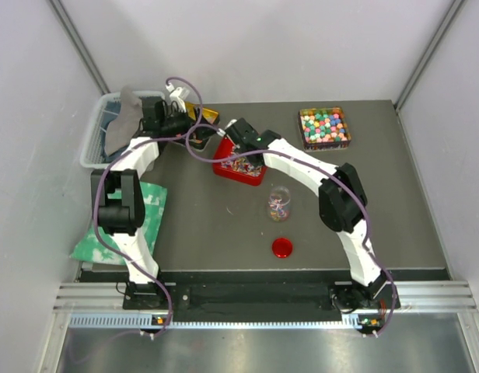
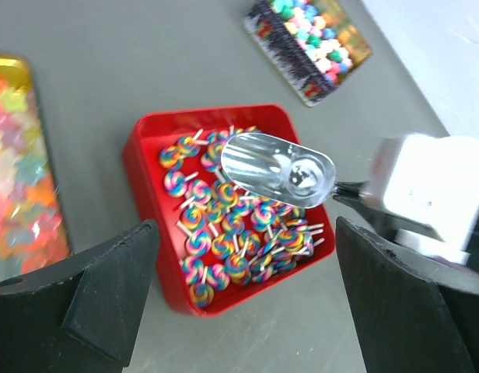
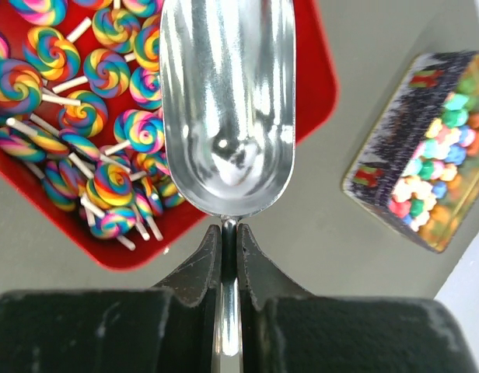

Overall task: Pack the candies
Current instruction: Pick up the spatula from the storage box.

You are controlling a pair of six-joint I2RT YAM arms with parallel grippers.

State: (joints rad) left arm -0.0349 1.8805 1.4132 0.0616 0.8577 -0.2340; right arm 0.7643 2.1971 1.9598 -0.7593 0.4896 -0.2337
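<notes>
Holding a metal scoop [image 3: 228,109] by its thin handle, the right claw [image 3: 230,233] is pinched tight on it, the empty bowl above a red tray [image 3: 317,85] full of rainbow swirl candies [image 3: 107,70]. The left claw [image 2: 246,233] hangs near the same tray, fingers spread wide, holding nothing. A tin [image 1: 303,130] of pastel balls [image 1: 323,128] sits at the far right of the bench [image 1: 379,210]; orange-yellow gummies [image 2: 22,179] lie in a gold tray [image 2: 12,61]. A clear jar [image 1: 279,203] stands near a red lid [image 1: 282,248].

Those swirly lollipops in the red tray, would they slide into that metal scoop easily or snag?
The lollipops look small, likely light. Their thin sticks lie crossed in the tray, so they may snag and lift in clumps. The scoop is smooth and shiny, so some might slide off.
</notes>
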